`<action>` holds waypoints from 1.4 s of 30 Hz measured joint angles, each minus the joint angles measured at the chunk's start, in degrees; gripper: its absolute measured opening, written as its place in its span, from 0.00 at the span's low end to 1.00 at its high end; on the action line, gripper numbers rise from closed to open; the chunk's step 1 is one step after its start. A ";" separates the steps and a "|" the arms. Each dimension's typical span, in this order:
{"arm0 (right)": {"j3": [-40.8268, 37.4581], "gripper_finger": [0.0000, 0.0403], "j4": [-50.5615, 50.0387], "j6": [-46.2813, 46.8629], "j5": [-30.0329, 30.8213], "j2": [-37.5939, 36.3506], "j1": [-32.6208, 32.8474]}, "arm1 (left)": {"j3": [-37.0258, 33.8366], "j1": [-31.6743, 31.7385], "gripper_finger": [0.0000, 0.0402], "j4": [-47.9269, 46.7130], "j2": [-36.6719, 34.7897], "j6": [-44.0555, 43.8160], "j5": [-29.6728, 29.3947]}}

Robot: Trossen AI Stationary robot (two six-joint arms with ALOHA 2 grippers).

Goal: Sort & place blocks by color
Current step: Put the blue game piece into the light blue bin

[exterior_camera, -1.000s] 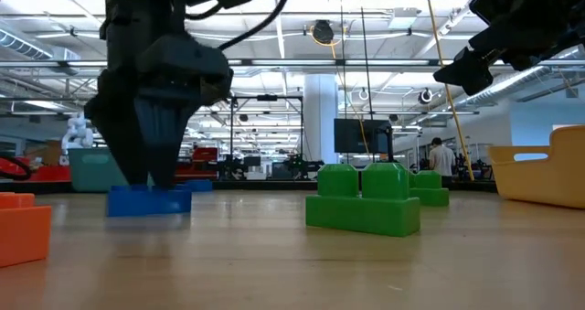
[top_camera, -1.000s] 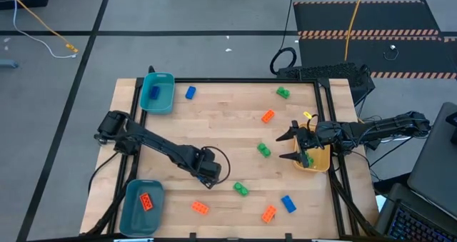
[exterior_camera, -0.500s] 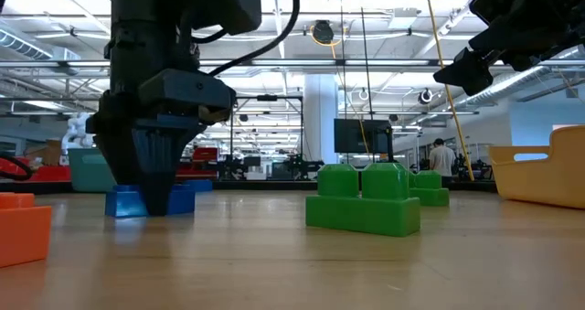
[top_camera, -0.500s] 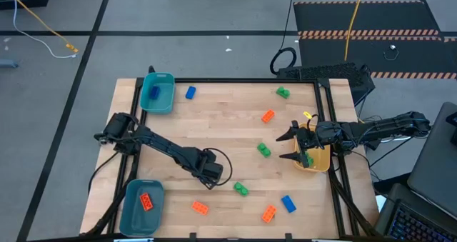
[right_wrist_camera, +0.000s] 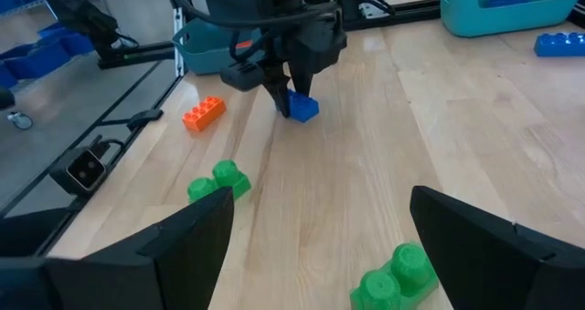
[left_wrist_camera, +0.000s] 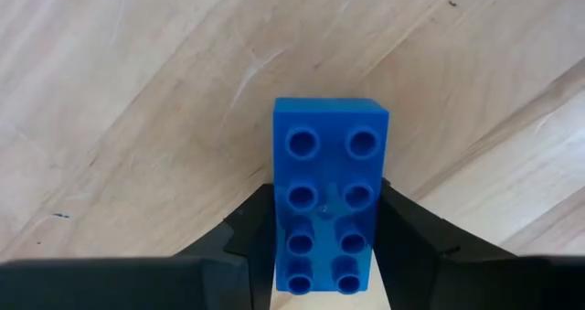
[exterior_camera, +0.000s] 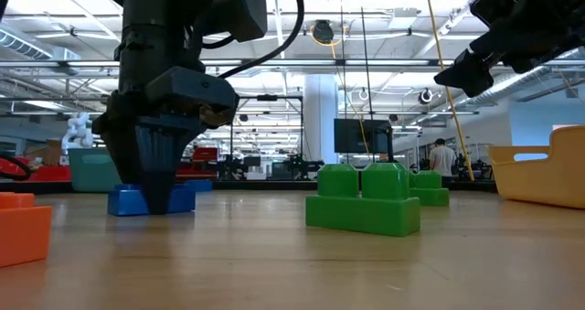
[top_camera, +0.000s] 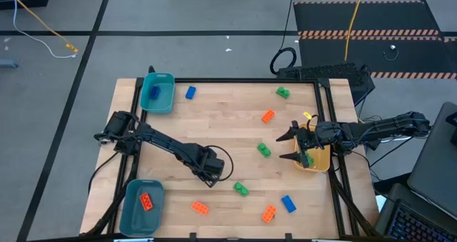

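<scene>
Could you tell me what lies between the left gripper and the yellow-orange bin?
In the high view, one green block sits on the bare wood between the left gripper and the yellow-orange bin; nothing else lies there.

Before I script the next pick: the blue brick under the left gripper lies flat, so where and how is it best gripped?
Across its two long side walls, from straight above. The blue brick lies studs-up on the table, narrow enough to fit between the left gripper's fingers, which already flank those sides.
</scene>
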 joint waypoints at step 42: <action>-1.29 0.81 1.29 -2.31 1.60 0.00 0.00 | -0.09 40.46 0.36 -14.24 -22.92 20.09 -11.52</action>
